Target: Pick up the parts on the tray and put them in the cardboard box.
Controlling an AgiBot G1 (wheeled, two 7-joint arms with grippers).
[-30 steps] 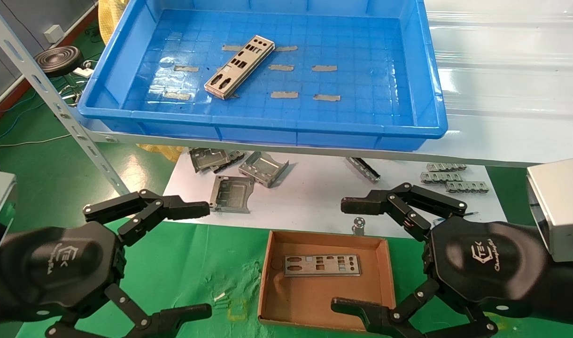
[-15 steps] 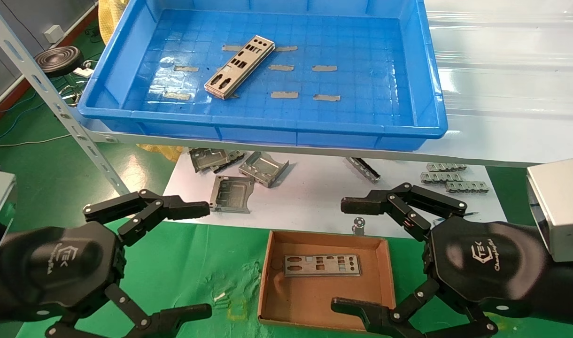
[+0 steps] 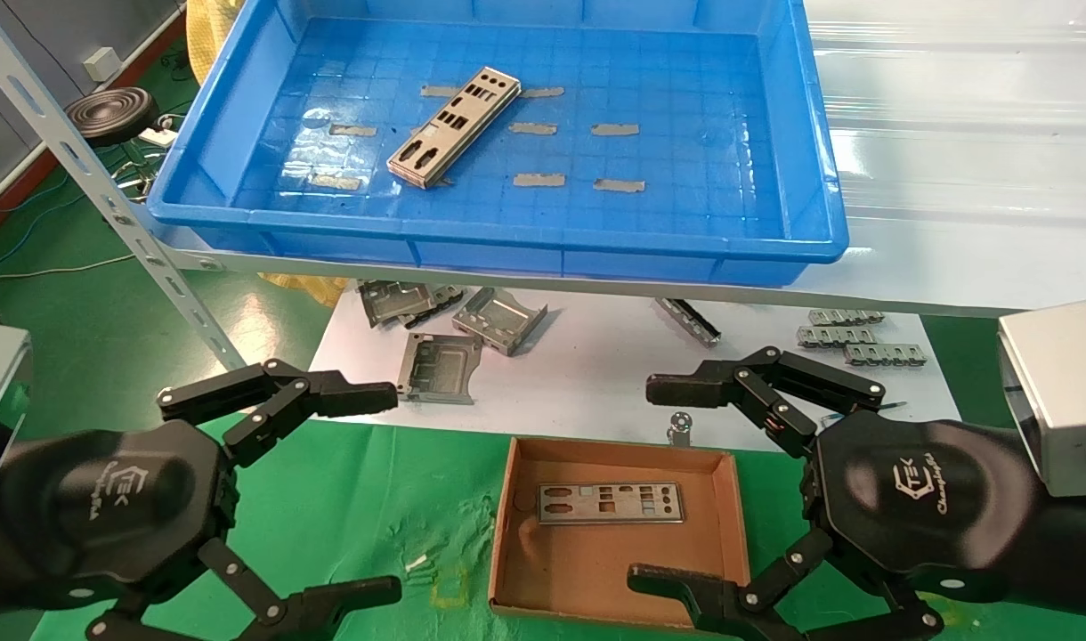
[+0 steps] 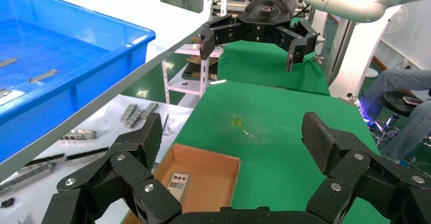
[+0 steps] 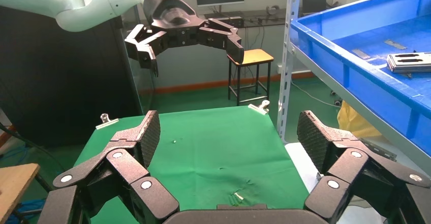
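A silver-grey punched plate [image 3: 454,126] lies at an angle on the floor of the big blue tray [image 3: 498,240] on the upper shelf; it also shows in the right wrist view [image 5: 409,62]. Another plate [image 3: 611,503] lies flat in the small brown cardboard box [image 3: 734,534] on the green cloth, also seen in the left wrist view [image 4: 179,180]. My left gripper [image 3: 365,494] is open and empty, low at the left. My right gripper [image 3: 663,485] is open and empty, hovering beside the box's right side.
Bent grey metal brackets [image 3: 498,319] and small clip strips [image 3: 846,336] lie on white paper under the shelf. Grey tape strips [image 3: 538,180] dot the tray floor. A slanted metal shelf post [image 3: 107,200] stands at the left.
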